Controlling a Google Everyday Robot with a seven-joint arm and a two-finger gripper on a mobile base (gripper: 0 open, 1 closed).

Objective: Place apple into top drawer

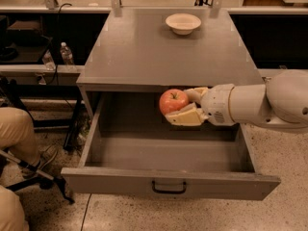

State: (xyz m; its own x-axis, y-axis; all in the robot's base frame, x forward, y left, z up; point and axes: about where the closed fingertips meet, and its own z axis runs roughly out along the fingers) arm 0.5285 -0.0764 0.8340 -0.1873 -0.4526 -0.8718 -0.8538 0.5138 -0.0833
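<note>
The red-orange apple (173, 101) is held in my gripper (185, 107), whose cream fingers (185, 117) close around it from the right. The white arm reaches in from the right edge. The apple hangs above the open top drawer (168, 183), over the back part of its cavity, just in front of the cabinet's top edge. The drawer is pulled fully out, grey and bare inside, with a small black handle (169, 187) at the centre of its front panel.
A cream-white shallow bowl (183, 23) sits at the back of the grey cabinet top (144, 52). A water bottle (66, 54) stands on a shelf at the left. A person's leg and shoe (29, 143) and a chair base are at the lower left.
</note>
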